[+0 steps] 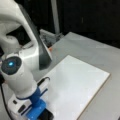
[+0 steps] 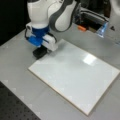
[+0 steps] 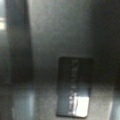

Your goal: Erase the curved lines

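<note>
In a front view we see the white board (image 1: 77, 87) lying flat on the grey table (image 1: 100, 52). The arm (image 1: 22, 50) reaches down at the board's corner toward that view's bottom left. Its gripper (image 1: 41, 113) hangs there under a blue mount (image 1: 37, 102), with a black eraser (image 1: 46, 115) at its tip, at the board's edge. We find no curve lines on the board here; its face looks plain white.

In a front view from the opposite side, the board (image 2: 75, 75) again shows a blank face with one bright glare patch. The gripper (image 2: 41, 48) sits just off the board's corner toward that view's top left, and the eraser (image 2: 39, 53) below it rests on the table (image 2: 20, 82). We cannot tell how the jaws stand, nor whether they grip the eraser. Beyond the board, toward the top, lie a small orange thing (image 2: 81, 28) and a light blue thing (image 2: 102, 30).

In the wrist view we see a dark rectangular block (image 3: 74, 86) with a glossy reflection at its lower end, on a grey surface. No writing or label can be read anywhere.
</note>
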{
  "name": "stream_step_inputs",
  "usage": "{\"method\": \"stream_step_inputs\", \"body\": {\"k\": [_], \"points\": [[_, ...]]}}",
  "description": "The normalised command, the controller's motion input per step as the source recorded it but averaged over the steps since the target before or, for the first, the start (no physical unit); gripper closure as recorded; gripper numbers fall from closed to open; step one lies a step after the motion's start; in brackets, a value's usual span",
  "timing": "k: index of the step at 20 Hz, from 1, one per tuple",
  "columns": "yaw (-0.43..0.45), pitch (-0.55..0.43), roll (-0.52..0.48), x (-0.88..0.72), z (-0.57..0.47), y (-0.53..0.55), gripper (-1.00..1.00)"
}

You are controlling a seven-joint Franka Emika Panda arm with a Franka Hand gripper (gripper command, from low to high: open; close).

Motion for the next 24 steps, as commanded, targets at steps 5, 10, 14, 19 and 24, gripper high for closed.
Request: {"method": "stream_step_inputs", "body": {"k": [5, 10, 14, 19, 24], "points": [[0.02, -0.057, 0.139, 0.14, -0.02, -0.17, -1.0], [0.011, -0.059, 0.138, 0.13, -0.02, -0.16, -1.0], [-0.005, -0.04, 0.174, 0.11, 0.03, -0.15, -1.0], [-0.03, -0.004, 0.167, 0.06, 0.15, -0.09, -1.0], [-0.111, 0.046, 0.107, 0.0, 0.28, 0.0, -1.0]]}}
